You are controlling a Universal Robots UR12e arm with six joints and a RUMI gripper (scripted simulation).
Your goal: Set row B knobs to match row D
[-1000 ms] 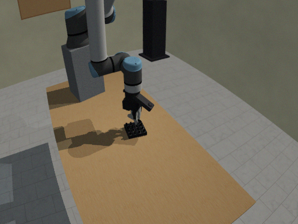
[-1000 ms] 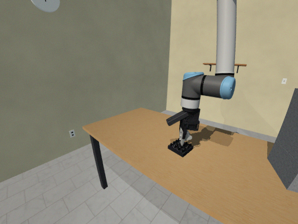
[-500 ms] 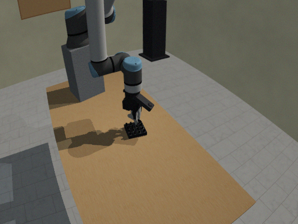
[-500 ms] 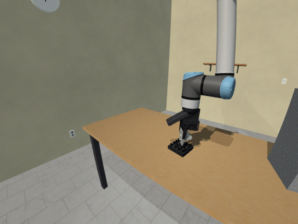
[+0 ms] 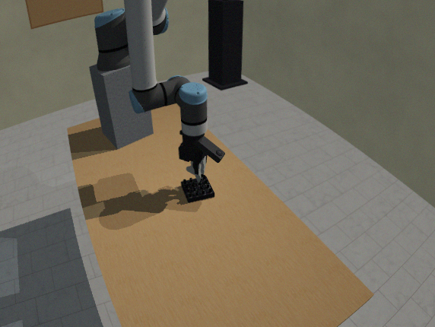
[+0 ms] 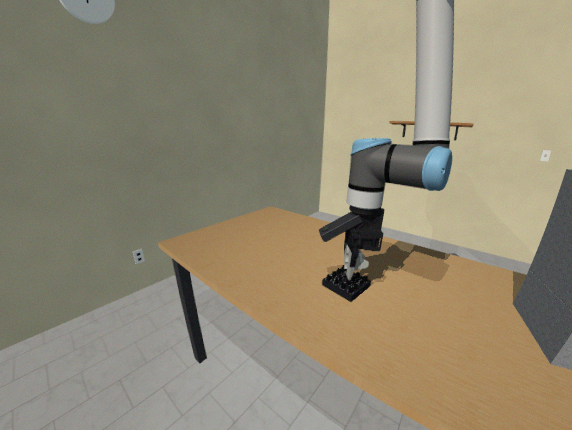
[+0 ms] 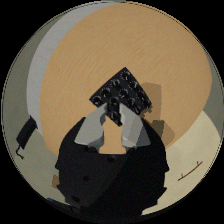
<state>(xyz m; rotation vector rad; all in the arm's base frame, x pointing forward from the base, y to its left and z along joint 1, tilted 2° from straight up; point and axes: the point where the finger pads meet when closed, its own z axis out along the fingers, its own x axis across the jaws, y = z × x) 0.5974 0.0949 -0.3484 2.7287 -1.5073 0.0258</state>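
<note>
Knob box (image 5: pixel 201 198) (image 6: pixel 337 293) (image 7: pixel 125 69): set on the tabletop (image 5: pixel 228 247) (image 6: pixel 275 240) (image 7: pixel 100 45), directly beneath the jaws; in the wrist view most of it is seen beyond their tips, with one corner showing between them.
Jaws: brought down among the knobs and held narrow, with only a small space between the tips; whether a knob is gripped or merely straddled cannot be told.
Knob at the tips (image 7: pixel 114 101): seen between the two jaws in the wrist view; its row and number cannot be made out.
Arm (image 5: pixel 141 46) (image 6: pixel 434 75): reached over the box, with the jaws pointed down at it.
Row B: no knob can be confirmed as matched, since the marks are too small and dark to be read.
Row D: the marks to be copied are likewise unreadable, and the socket side by which the rows are counted cannot be picked out.
Progress: a turn is judged to be about to be made or under way; completion cannot be judged.
Left to do: any row B knob not yet matched is to be turned to its row D mark, with the jaws kept clear of the close neighbours.

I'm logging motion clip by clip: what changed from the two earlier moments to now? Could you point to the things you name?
Nothing visibly moved. The hand (image 5: pixel 198 180) (image 6: pixel 349 276) (image 7: pixel 113 103) stays down at the knob box (image 5: pixel 199 194) (image 6: pixel 345 290) (image 7: pixel 101 96), and the box keeps its place on the table (image 5: pixel 228 258) (image 6: pixel 280 240) (image 7: pixel 75 60). Whether a knob turned is too small to tell.
</note>
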